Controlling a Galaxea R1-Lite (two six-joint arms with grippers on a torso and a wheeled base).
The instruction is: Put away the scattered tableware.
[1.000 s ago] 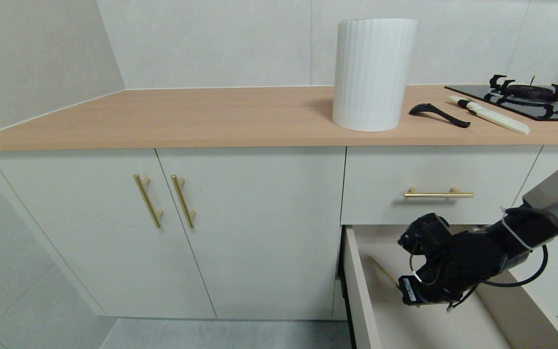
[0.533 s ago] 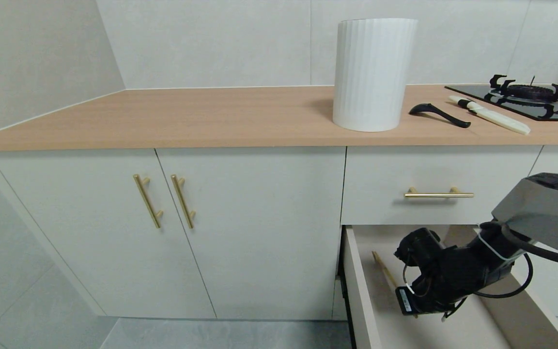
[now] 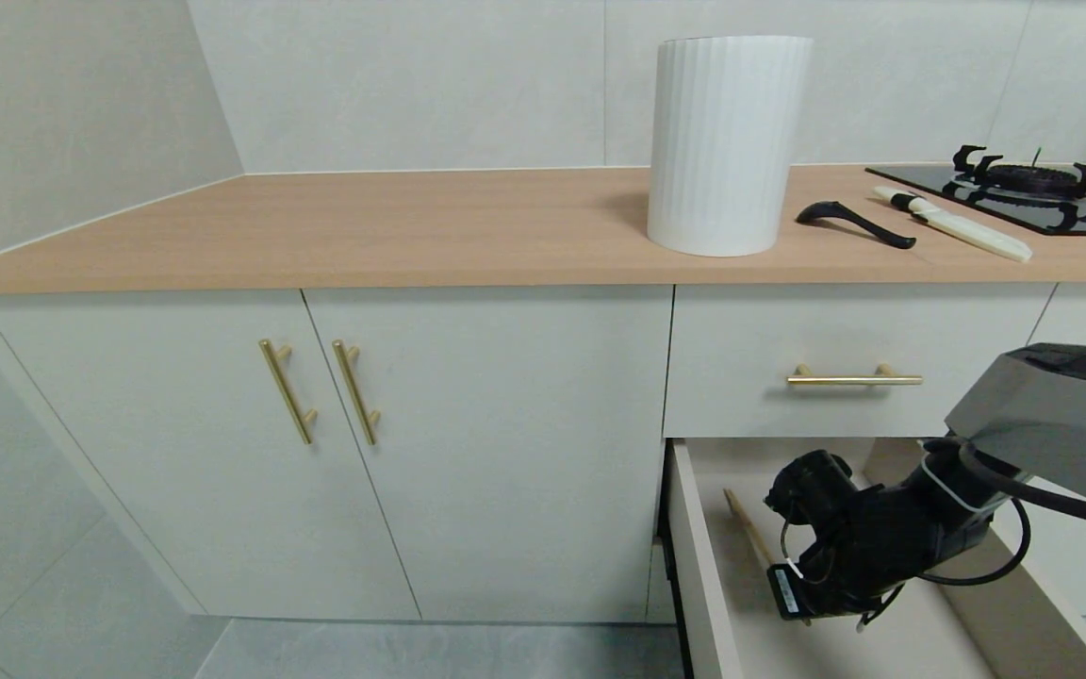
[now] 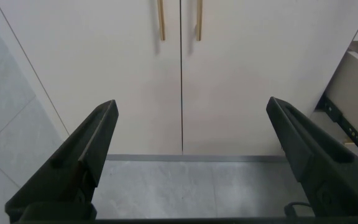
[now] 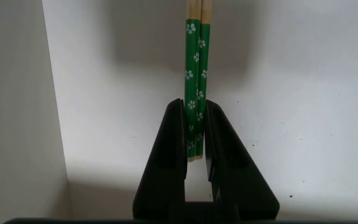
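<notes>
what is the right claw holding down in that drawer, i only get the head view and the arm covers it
observer: a pair of green chopsticks with white flowers, pinched in the right claw.
operator: which end is it gripping
observer: the green end. the bare wood ends point away from the claw, roughly parallel to the drawer side wall.
operator: where's the left claw, it's not in my view
observer: the left claw is open and faces the shut cabinet doors.
</notes>
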